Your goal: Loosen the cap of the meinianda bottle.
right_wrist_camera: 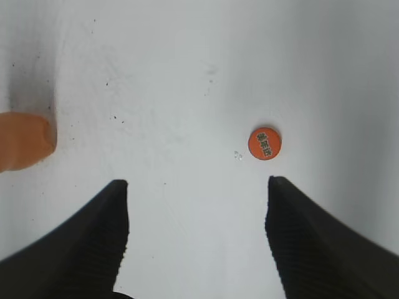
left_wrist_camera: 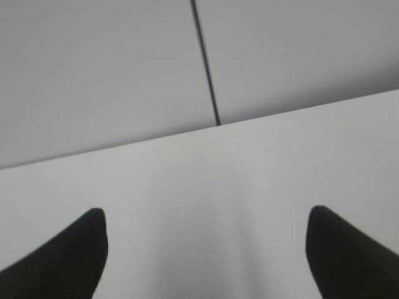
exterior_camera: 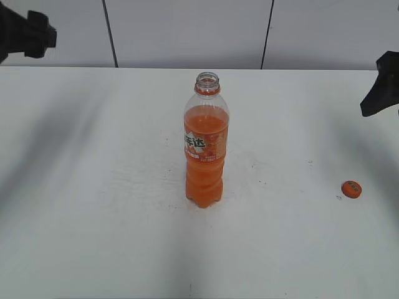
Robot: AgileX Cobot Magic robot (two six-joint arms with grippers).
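The meinianda bottle (exterior_camera: 206, 149) stands upright in the middle of the white table, its mouth open with no cap on it; its orange base shows at the left edge of the right wrist view (right_wrist_camera: 22, 141). The orange cap (exterior_camera: 351, 189) lies flat on the table at the right, also seen in the right wrist view (right_wrist_camera: 264, 142). My left gripper (left_wrist_camera: 206, 218) is open and empty, raised at the far left (exterior_camera: 25, 34). My right gripper (right_wrist_camera: 196, 184) is open and empty, raised at the right edge (exterior_camera: 381, 93), above and behind the cap.
The white table (exterior_camera: 93, 187) has small dark specks near the bottle. A pale wall with dark vertical seams (exterior_camera: 110, 31) runs behind the table's far edge.
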